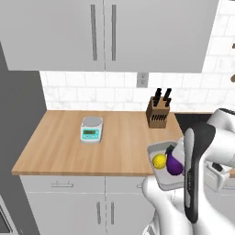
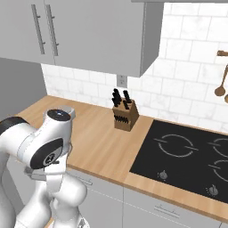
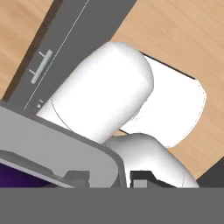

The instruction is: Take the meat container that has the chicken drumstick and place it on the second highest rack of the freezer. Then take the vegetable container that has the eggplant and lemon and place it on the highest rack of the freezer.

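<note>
Hand (image 3: 105, 178) narrowly parted, clamped on grey container (image 3: 61, 148) rim, eggplant (image 1: 174, 163) and lemon (image 1: 159, 160) inside

No text, brand or number can be read anywhere. The kitchen scale (image 1: 92, 129) on the tabletop (image 1: 55, 147) has a teal display panel, but its marks are too small to make out.
</note>
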### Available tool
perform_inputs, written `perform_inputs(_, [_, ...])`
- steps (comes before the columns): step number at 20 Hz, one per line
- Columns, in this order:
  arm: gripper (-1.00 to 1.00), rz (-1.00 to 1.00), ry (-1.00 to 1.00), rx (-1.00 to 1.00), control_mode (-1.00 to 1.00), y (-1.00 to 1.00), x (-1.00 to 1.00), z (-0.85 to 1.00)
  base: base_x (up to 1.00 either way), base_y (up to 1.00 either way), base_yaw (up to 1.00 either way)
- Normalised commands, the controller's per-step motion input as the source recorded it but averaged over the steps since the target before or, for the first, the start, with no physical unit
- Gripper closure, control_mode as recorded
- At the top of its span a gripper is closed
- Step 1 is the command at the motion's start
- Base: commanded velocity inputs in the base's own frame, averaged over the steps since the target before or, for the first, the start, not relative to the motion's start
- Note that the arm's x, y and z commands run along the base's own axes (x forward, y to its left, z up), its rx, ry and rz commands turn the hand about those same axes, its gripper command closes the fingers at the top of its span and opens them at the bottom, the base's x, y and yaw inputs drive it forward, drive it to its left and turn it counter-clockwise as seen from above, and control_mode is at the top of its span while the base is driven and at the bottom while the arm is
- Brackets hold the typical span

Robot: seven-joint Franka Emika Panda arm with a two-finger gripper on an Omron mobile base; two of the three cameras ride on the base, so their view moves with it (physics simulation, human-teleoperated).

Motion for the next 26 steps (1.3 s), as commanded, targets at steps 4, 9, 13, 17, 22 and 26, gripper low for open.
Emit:
perform_inputs(4, [1.00,0.03,0.00,0.00,-1.00,0.52,-0.71,0.00,0.00,0.00,0.00])
perform_inputs(9, [1.00,0.00,0.00,0.00,-1.00,0.45,-0.78,-0.02,0.00,0.00,0.00])
perform_inputs(13, [1.00,0.00,0.00,0.00,1.00,0.17,-0.07,-0.03,0.00,0.00,0.00])
perform_inputs(17, [1.00,0.00,0.00,0.00,1.00,0.00,0.00,0.00,-0.12,0.00,0.00])
perform_inputs(22, [1.00,0.00,0.00,0.00,1.00,0.00,0.00,0.00,-0.31,0.32,0.10])
perform_inputs(26, [1.00,0.00,0.00,0.00,1.00,0.00,0.00,0.00,-0.10,0.74,0.21])
